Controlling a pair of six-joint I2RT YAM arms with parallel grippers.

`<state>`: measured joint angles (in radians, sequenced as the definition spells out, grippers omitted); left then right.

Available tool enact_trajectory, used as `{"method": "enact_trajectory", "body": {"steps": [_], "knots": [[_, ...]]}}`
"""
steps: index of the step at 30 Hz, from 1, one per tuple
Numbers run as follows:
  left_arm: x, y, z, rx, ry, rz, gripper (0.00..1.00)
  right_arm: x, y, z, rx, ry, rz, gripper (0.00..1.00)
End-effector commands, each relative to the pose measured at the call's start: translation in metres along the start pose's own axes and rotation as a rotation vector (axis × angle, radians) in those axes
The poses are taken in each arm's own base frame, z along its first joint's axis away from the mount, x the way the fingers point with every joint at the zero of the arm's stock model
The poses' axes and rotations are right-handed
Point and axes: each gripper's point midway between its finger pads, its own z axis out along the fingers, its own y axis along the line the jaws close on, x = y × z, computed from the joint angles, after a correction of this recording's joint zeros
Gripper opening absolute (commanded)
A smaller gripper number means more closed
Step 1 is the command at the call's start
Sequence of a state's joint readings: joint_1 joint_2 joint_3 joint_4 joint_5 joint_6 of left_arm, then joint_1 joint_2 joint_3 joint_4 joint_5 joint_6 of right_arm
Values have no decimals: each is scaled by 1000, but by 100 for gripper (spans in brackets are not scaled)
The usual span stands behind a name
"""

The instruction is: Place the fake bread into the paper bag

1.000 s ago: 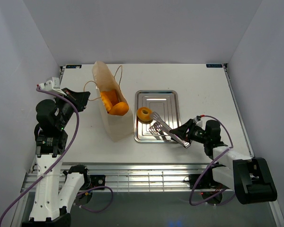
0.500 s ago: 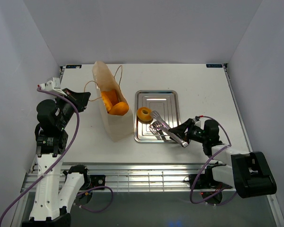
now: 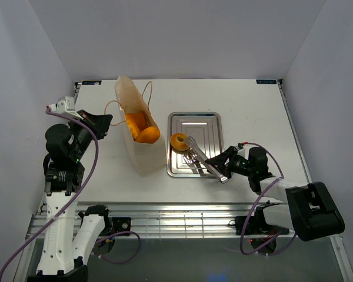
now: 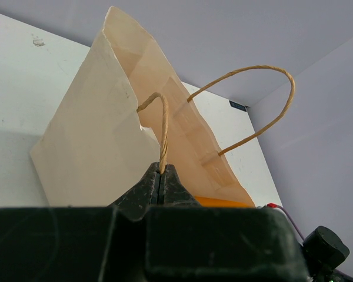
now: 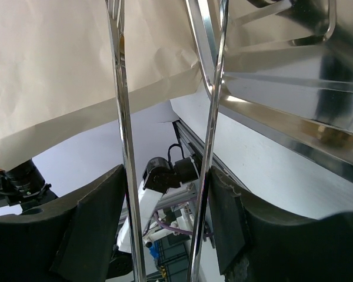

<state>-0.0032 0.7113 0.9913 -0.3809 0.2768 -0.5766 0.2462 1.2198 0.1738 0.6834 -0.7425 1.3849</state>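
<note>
The paper bag (image 3: 142, 150) stands left of the tray, mouth open, with golden-orange bread pieces (image 3: 142, 130) inside. The ring doughnut (image 3: 178, 141) lies on the left part of the silver tray (image 3: 212, 126). My left gripper (image 3: 103, 124) is shut on the bag's near string handle (image 4: 163, 132); the bag (image 4: 100, 141) fills the left wrist view, with a sliver of bread (image 4: 223, 201) low down. My right gripper (image 3: 225, 167), part open, holds the metal tongs (image 3: 203, 157), whose tips lie just right of the doughnut. In the right wrist view the tong arms (image 5: 122, 147) run between my fingers (image 5: 223, 217).
The tray's rim (image 5: 265, 117) and the bag's side (image 5: 59, 76) show in the right wrist view. The bag's far handle loop (image 4: 265, 111) stands free. White walls close in the table on three sides; the metal rail runs along the near edge (image 3: 182, 220).
My right gripper has shifted left with the tongs, and their tips have moved up the tray, closer to the doughnut. The left arm, bag and doughnut have not moved.
</note>
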Motion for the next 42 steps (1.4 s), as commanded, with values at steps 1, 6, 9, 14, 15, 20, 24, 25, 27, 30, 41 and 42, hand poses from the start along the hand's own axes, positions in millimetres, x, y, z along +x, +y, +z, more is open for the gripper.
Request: {"method": "enact_trajectory", "body": {"steps": [1,6,9,14,15,20,24,25,27,30,41,42], "knots": [[-2,-4,-3,14,-8,5,0,-5,20,6,-46,-13,-56,62],[-3,-3,-4,10,-11,8,0,-2,22,13,-42,4,-76,61],[-3,-3,-4,8,-12,10,0,1,23,17,-34,15,-93,61],[-4,-3,-4,8,-14,12,0,0,22,21,-13,11,-125,61],[-5,-4,-4,10,-16,13,0,-1,22,22,-8,10,-128,61],[-6,-5,-4,10,-18,16,0,0,21,25,9,16,-147,61],[-7,-5,-3,10,-16,17,0,0,16,26,21,19,-147,60],[-7,-5,-3,10,-16,17,0,1,14,25,25,18,-144,60],[-6,-5,-3,10,-14,17,0,1,12,25,30,19,-150,60],[-6,-4,-3,8,-14,17,0,1,6,24,52,15,-163,60],[-9,-6,-3,14,-17,18,0,-3,2,26,88,4,-181,60],[-9,-6,-3,14,-18,19,0,-3,1,26,88,4,-181,60]]}}
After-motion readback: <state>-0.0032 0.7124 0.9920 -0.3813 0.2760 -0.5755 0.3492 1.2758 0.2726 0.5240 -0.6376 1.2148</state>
